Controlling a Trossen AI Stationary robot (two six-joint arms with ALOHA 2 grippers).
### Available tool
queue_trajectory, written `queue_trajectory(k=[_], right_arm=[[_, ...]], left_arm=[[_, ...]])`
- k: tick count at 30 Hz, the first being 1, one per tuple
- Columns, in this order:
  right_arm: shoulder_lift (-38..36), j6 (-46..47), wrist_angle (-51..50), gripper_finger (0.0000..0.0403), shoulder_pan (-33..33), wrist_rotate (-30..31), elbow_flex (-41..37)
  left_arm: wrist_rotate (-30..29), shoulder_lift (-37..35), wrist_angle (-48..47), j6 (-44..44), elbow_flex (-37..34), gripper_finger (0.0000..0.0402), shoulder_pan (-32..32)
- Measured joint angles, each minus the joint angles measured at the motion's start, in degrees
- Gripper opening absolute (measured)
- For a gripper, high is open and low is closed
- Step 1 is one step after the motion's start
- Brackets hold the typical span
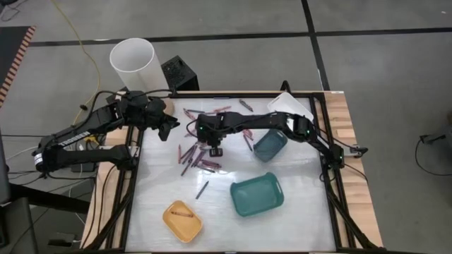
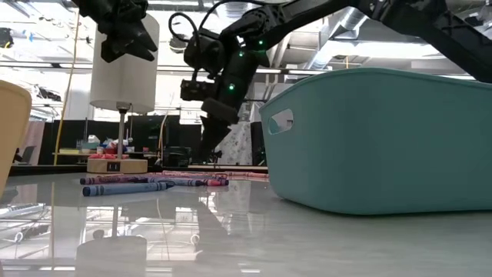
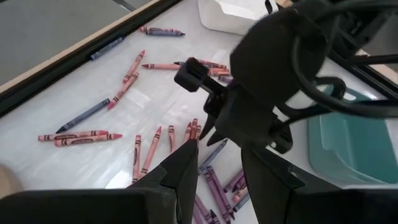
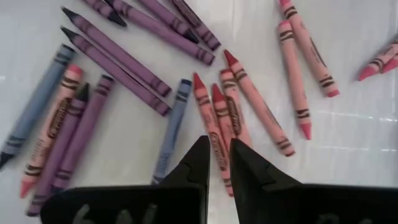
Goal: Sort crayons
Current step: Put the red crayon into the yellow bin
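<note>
Crayons (image 1: 198, 159), red, pink, purple and blue-grey, lie scattered flat on the white table top (image 1: 304, 212), mostly at its far middle. My right gripper (image 4: 217, 152) points steeply down over a cluster of red crayons (image 4: 227, 115). Its fingers stand a narrow slit apart, with nothing between them, and in the low view it (image 2: 214, 154) hangs just above the pile. My left gripper (image 3: 221, 158) waits higher up near the table's far left corner (image 1: 171, 128). It is open and empty and faces the right arm's wrist (image 3: 267, 81).
A yellow tray (image 1: 182, 221) holding one crayon sits at the near edge. One teal tray (image 1: 257, 195) sits near the middle right, another (image 1: 270, 144) lies under the right arm, and a white tray (image 1: 289, 106) is at the far right. One crayon (image 1: 202, 189) lies apart.
</note>
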Motion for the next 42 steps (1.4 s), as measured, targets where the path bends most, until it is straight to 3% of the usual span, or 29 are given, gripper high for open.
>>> queue_trajectory(k=[11,26,42], right_arm=[[0.0,-6.5,0.4,0.0056,-0.1,-0.6,-2.8],[0.0,-8.0,1.8,0.0059,-0.7,-0.7,-2.8],[0.0,-8.1,3.1,0.0110,-0.7,-0.7,-2.8]], left_arm=[[-0.3,0.0,-0.3,1.6,0.0,0.0112,0.0],[-0.4,0.0,-0.5,2.4,0.0,0.0112,0.0],[-0.4,0.0,-0.5,2.3,0.0,0.0112,0.0]])
